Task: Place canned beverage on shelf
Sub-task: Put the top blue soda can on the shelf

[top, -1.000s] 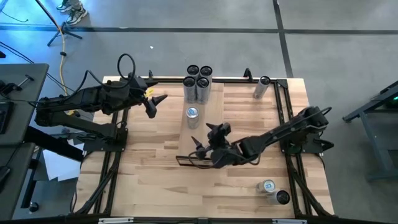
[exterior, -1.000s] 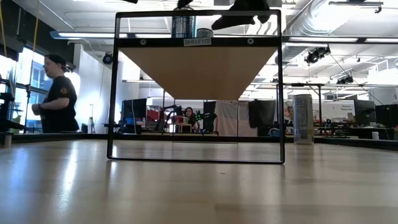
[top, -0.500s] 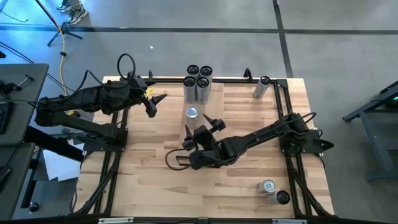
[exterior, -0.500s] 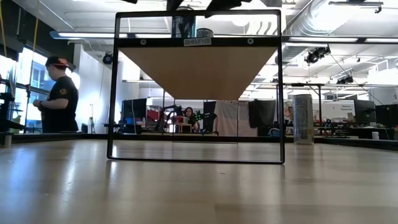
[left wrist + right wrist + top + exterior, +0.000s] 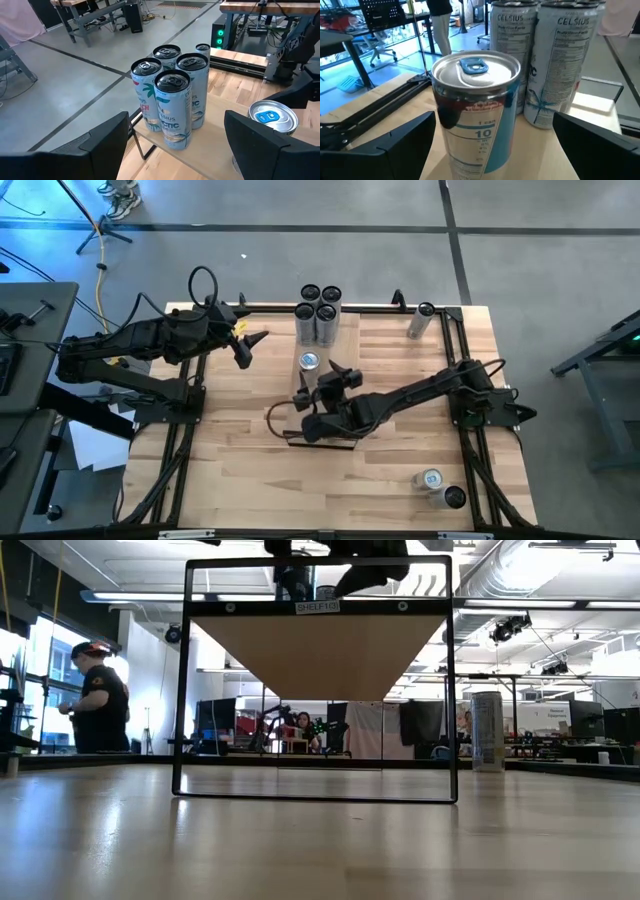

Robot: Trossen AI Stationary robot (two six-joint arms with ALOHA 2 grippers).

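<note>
background — person in dark shirt point(image 5: 98, 705) standing by window | seated person point(image 5: 303, 726) far behind — tripod point(image 5: 95, 225) on floor

A blue-tabbed can point(image 5: 309, 361) stands upright on the pale wooden shelf point(image 5: 333, 340), near four clustered cans point(image 5: 318, 311).

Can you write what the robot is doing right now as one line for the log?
right gripper: open, facing short can on shelf | left gripper: open, waiting beside four tall cans

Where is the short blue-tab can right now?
In the high view the short blue-tab can stands upright on the shelf, just in front of the four tall Celsius cans. The right tool, open, sits right by it, not gripping.
</note>
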